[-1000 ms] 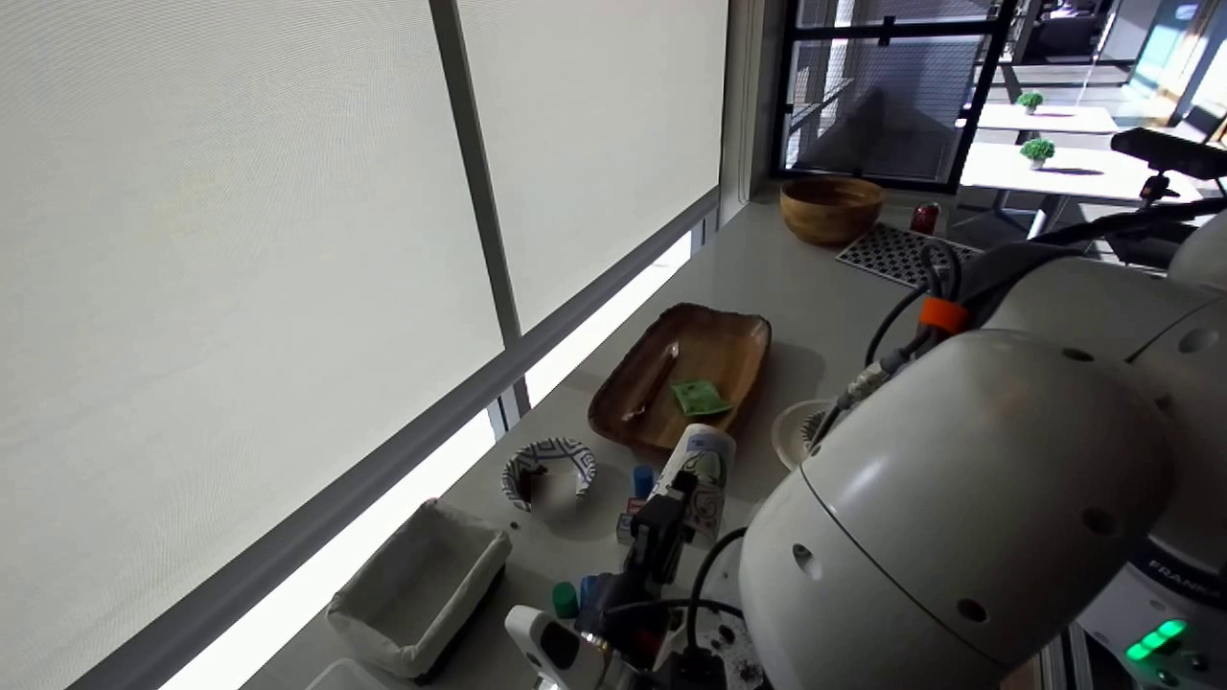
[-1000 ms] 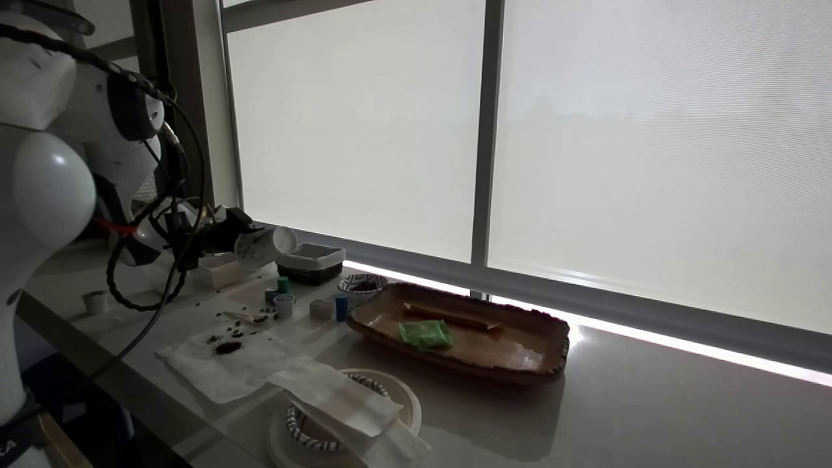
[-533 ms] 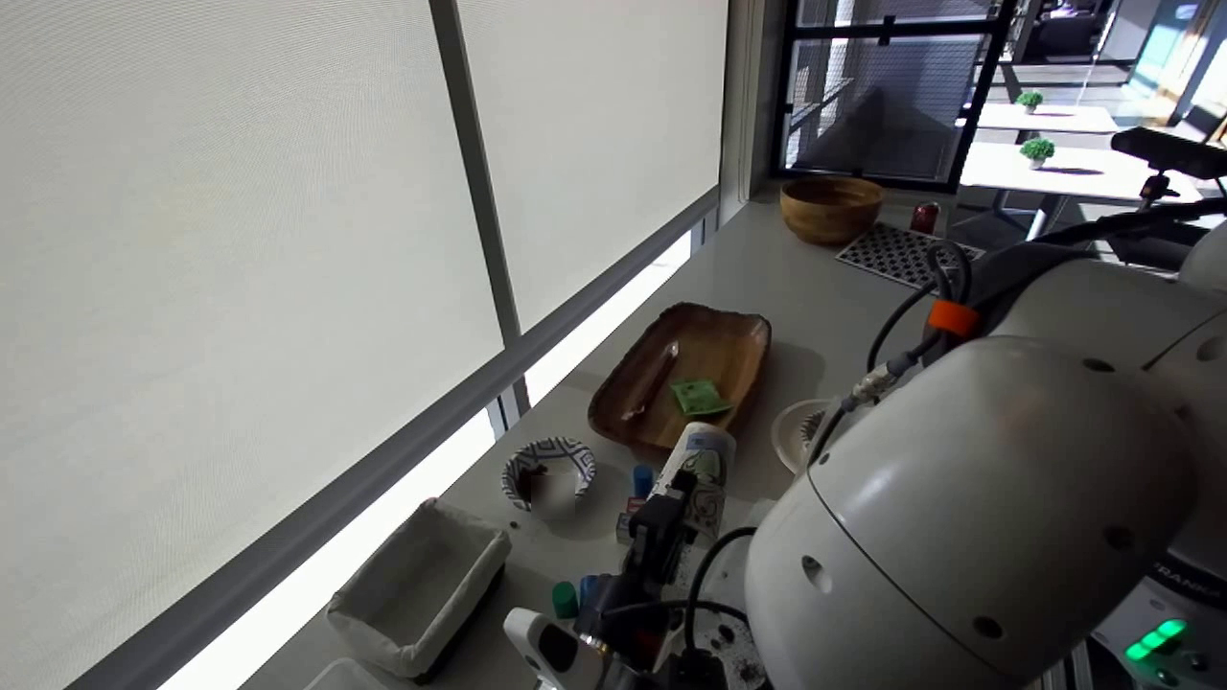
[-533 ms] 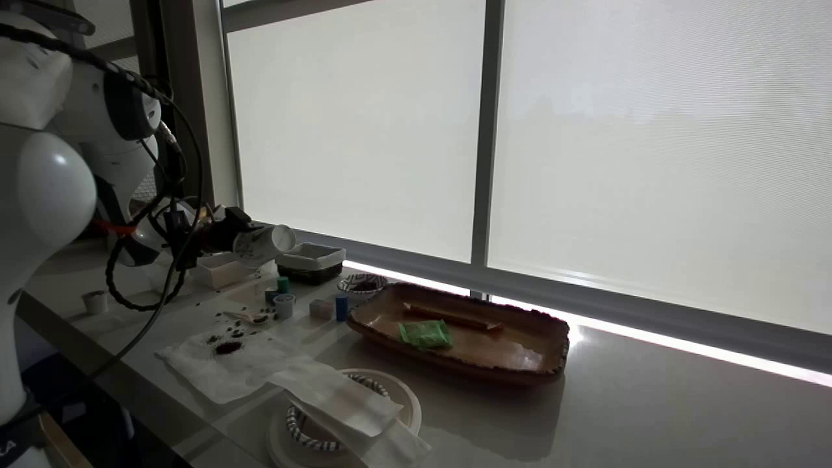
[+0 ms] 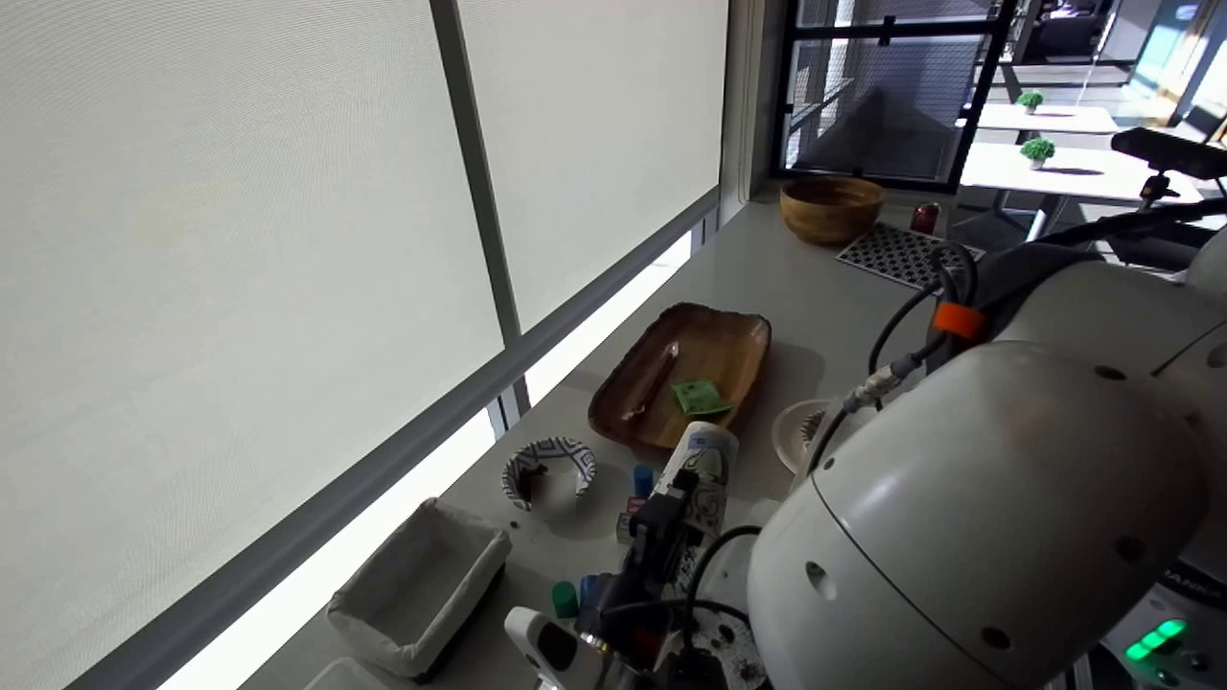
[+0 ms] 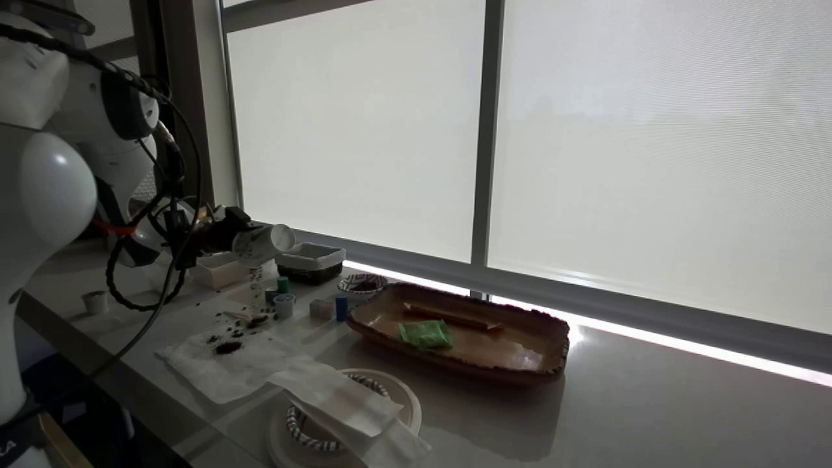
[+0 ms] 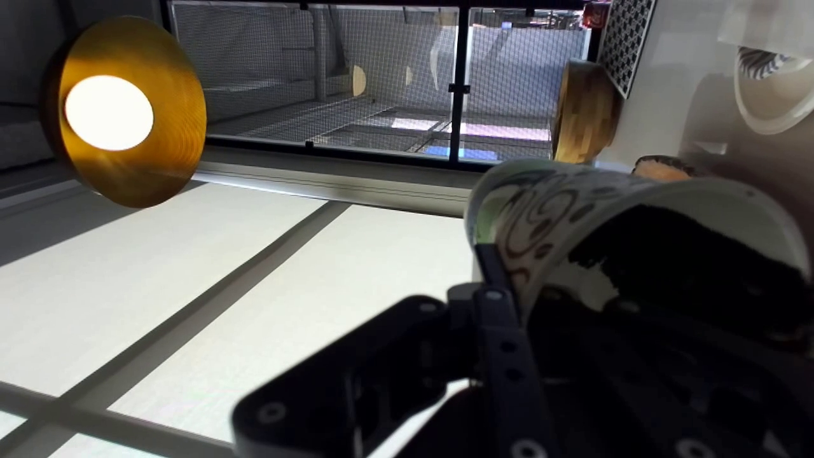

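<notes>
Holding the cup (image 6: pixel 255 246) clear of the counter (image 6: pixel 682 403), I have my gripper (image 5: pixel 681 489) clamped on its wall near the rim; in the wrist view one finger (image 7: pixel 493 267) presses the outside, and I cannot make out where its partner bears. The cup hangs tipped over, base outward, mouth toward the gripper, and in an exterior view dark grains (image 6: pixel 255 283) drop from the mouth end.

Scatter worries me first. The grains come down just beside the pot (image 6: pixel 284 307), around a heap (image 6: pixel 258 321), so any sway of the arm (image 5: pixel 959 537) could fling them wider, toward the green cap (image 6: pixel 283 284) or across the sheet (image 6: pixel 211 377). The wrist view shows plenty lying in the cup; should I roll the wrist too fast, I'd expect that mass to slump out in one clump.

The grip is the other weak point. That wall looks like thin paper, pinched at one end only, so it might buckle or swivel if the load shifts. Squeezing harder could dent the mouth and send grains sideways. With the mouth facing the gripper, grit may also find its way into the linkage. Going lower has its own risk: the cup or a knuckle could clip the pot. Last, the cable (image 6: pixel 138 309) loops loosely beside the arm, and a big turn might snag it or tug my aim off.
</notes>
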You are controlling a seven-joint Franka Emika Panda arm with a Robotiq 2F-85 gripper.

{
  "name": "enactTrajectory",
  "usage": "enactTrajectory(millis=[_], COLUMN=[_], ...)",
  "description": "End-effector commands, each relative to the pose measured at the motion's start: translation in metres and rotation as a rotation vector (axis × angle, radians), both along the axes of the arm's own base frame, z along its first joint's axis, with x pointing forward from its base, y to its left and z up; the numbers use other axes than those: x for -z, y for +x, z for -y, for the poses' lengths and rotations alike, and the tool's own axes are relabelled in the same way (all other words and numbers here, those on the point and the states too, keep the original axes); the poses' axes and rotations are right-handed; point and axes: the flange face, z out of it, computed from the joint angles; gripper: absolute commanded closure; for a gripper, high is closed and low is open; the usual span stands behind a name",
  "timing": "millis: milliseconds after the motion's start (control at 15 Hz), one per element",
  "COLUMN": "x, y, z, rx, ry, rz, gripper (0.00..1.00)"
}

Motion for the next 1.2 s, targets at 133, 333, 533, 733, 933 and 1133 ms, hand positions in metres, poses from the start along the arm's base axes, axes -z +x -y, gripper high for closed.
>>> enactTrajectory(millis=[133, 333, 533, 733, 933, 1133], x=[0.011, 0.011, 0.013, 0.012, 0.012, 0.012], y=[0.000, 0.000, -0.002, -0.004, -0.005, -0.008], z=[-0.002, 0.000, 0.008, 0.016, 0.026, 0.037], rx=[0.010, 0.029, 0.063, 0.102, 0.133, 0.158], ry=[0.003, 0.029, 0.078, 0.113, 0.157, 0.215], rz=[-0.011, -0.006, -0.004, 0.007, 0.036, 0.073], gripper=[0.99, 0.99, 0.99, 0.99, 0.99, 0.99])
